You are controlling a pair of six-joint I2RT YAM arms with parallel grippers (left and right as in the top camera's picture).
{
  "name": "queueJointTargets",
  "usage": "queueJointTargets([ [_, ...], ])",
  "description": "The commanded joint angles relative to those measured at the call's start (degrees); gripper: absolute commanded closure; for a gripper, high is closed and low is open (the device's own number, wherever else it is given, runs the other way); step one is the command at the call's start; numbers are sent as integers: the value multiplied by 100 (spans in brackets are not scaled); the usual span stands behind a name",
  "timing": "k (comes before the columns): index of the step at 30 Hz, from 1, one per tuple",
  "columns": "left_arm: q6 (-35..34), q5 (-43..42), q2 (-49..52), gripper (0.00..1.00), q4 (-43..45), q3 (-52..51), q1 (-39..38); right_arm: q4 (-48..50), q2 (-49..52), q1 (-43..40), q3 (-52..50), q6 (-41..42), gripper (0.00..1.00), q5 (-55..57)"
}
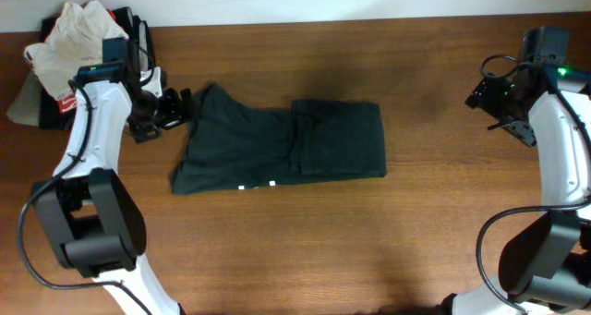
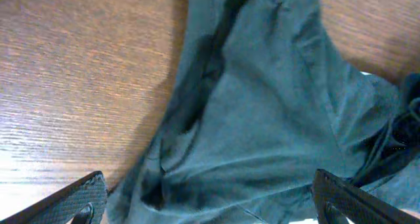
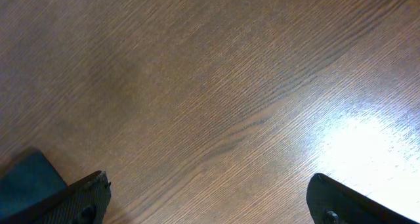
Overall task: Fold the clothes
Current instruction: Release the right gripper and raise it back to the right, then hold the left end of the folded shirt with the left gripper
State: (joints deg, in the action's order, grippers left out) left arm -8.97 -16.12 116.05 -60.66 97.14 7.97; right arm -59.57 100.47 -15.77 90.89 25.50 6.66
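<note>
Charcoal cotton is filling the middle of the overhead view: the T-shirt [image 1: 282,144] is lying flat on the wooden surface [image 1: 434,223] as a rough rectangle, its left end narrowing toward an upper corner, with two small flecks of white print peeking out along its near edge. The left pincer [image 1: 175,107] is sitting right at that upper left corner, jaws spread wide and gripping nothing. Behind the left arm, at the far left corner, a crumpled white cloth [image 1: 69,33] is resting on a heap that is also showing a bit of a red garment [image 1: 63,101]. Over on the far right, the right pincer [image 1: 482,91] is hanging well apart from the shirt, pointing toward it. Switching to the left wrist, the dark fabric is spreading in soft creases across most of the frame, bare wood showing at the left, and the two fingertips [image 2: 79,198] are standing far apart at the bottom corners, with cloth lying between them. Now the right wrist: bare wood grain is glaring under a light patch, and its fingers [image 3: 85,198] are likewise gaping wide, empty.
</note>
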Motion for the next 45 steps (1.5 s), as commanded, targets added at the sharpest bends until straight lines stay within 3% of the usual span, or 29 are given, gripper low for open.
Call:
queueJointTargets([
  [1, 225, -260, 304, 1, 7, -48, 275, 20, 31, -2, 2, 31, 1, 155],
  [6, 396, -297, 332, 1, 20, -48, 739, 20, 31, -2, 2, 31, 1, 155],
  [10, 1154, -1189, 546, 1, -57, -48, 866, 20, 31, -2, 2, 31, 1, 155],
  [17, 1582, -1904, 1493, 1, 26, -48, 866, 20, 31, -2, 2, 31, 1, 155],
  [45, 1615, -1580, 1622, 1, 94, -52, 114, 20, 31, -2, 2, 31, 1, 155],
])
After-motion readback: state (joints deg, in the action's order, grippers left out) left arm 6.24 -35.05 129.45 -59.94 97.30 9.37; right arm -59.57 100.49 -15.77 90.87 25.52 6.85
